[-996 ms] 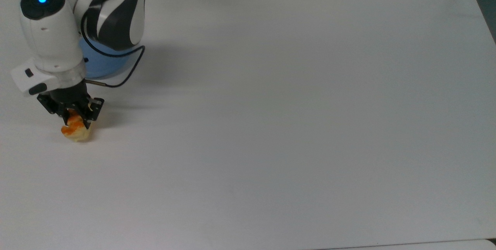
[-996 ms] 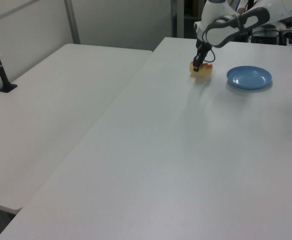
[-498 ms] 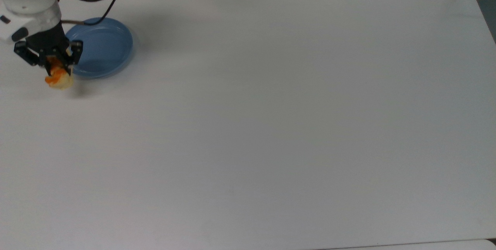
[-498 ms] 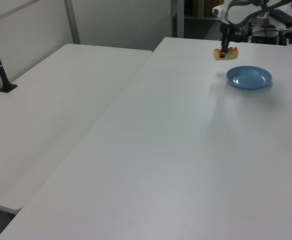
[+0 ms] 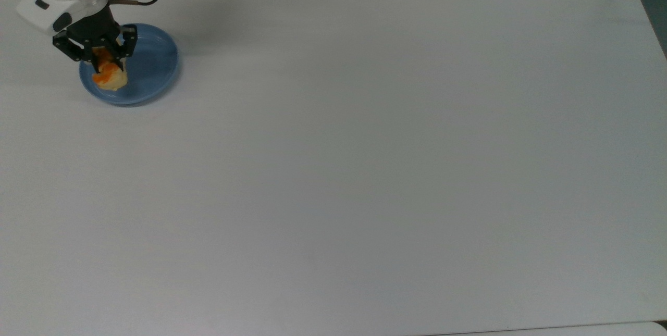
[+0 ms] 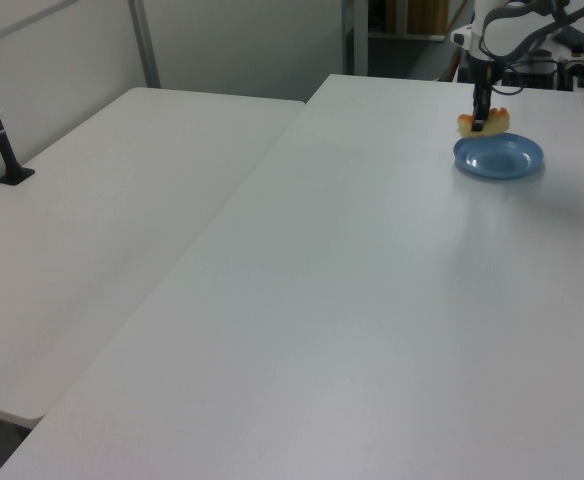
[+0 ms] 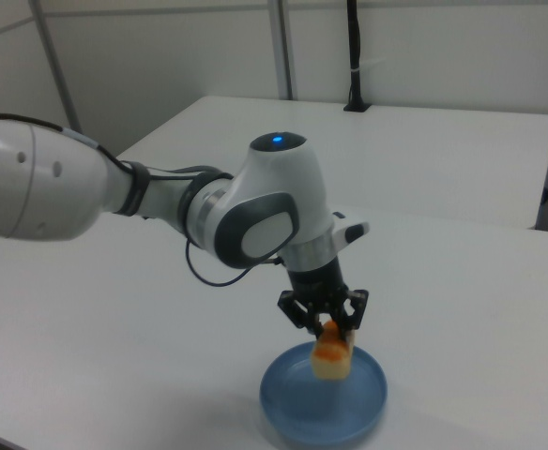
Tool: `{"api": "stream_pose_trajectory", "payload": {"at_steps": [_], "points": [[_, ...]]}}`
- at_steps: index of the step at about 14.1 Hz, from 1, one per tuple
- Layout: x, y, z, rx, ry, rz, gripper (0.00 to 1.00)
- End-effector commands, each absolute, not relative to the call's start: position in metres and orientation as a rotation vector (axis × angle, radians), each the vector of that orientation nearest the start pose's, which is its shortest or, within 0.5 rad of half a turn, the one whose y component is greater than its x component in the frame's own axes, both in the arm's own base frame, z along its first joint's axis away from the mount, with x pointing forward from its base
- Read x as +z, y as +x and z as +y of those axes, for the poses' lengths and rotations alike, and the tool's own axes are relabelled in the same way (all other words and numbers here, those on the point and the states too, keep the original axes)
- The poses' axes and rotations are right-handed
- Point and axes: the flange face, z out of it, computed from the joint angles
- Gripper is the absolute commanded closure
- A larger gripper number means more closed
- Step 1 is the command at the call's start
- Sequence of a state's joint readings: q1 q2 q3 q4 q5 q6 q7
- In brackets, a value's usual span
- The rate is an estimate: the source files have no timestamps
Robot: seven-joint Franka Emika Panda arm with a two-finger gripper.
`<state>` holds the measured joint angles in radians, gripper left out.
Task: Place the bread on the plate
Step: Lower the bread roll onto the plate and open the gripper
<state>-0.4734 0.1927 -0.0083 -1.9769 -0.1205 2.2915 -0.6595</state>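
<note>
— Where is your bread right now?

— You have the bread (image 5: 109, 76) clamped in the gripper (image 5: 99, 60), with the black fingers closed on its upper part. In the top view it hangs over the plate (image 5: 151, 67), toward the top view's left side of the dish.

— Is it resting on the plate?

— In the right view your bread (image 7: 331, 354) hangs roughly level from the gripper (image 7: 325, 324), its near end over the plate (image 7: 293, 417) near the far rim. You cannot tell from that angle whether it touches the plate. The left view shows the bread (image 6: 483, 122) a little above the plate (image 6: 512, 158), at the rim nearest the left view's left.

— And the surroundings?

— Your plate sits near the top view's upper left corner of the white table (image 5: 365, 159). The arm (image 7: 161, 202) reaches in from the right view's left, a blue light glowing on its wrist joint.
</note>
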Motion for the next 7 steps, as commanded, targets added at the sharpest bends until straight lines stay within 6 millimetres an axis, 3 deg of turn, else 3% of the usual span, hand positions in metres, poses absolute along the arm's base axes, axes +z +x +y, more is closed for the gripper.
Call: {"api": "stream_pose_trajectory", "payload": {"at_steps": [1,5,7], "points": [[0.374,0.497,-0.267,-0.179,-3.257,-0.389,0.62],[0.348,0.483,-0.267,-0.36,-3.242,-0.234,0.62],[0.346,0.482,-0.269,-0.379,-3.223,-0.176,0.62]]}}
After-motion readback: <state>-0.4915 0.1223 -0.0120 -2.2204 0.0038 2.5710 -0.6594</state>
